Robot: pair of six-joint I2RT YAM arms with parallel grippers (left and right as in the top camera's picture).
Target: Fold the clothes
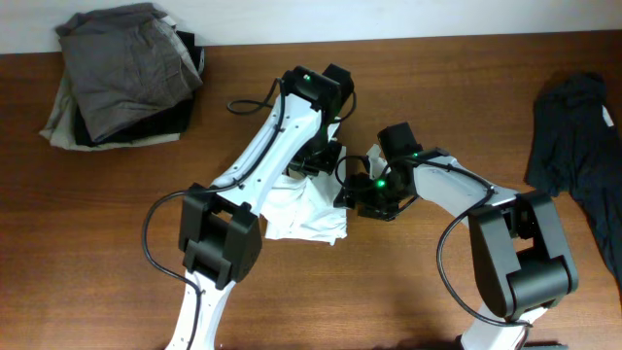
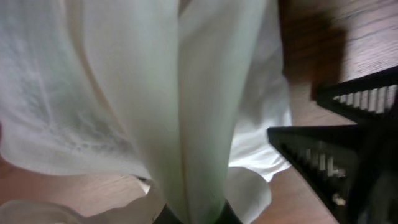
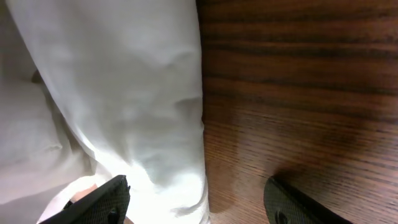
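A white garment (image 1: 303, 209) lies crumpled on the wooden table's middle. My left gripper (image 1: 316, 160) is shut on a fold of it; in the left wrist view the white cloth (image 2: 186, 112) runs straight up out of the jaws (image 2: 193, 218). My right gripper (image 1: 352, 190) is open at the garment's right edge. In the right wrist view its two fingers (image 3: 196, 202) stand wide apart, with the edge of the white cloth (image 3: 137, 93) between them over bare wood. The right gripper also shows in the left wrist view (image 2: 339, 155).
A stack of folded grey and dark clothes (image 1: 126, 73) sits at the back left. A dark garment (image 1: 578, 136) lies crumpled at the right edge. The wooden table (image 1: 117, 243) extends in front on both sides.
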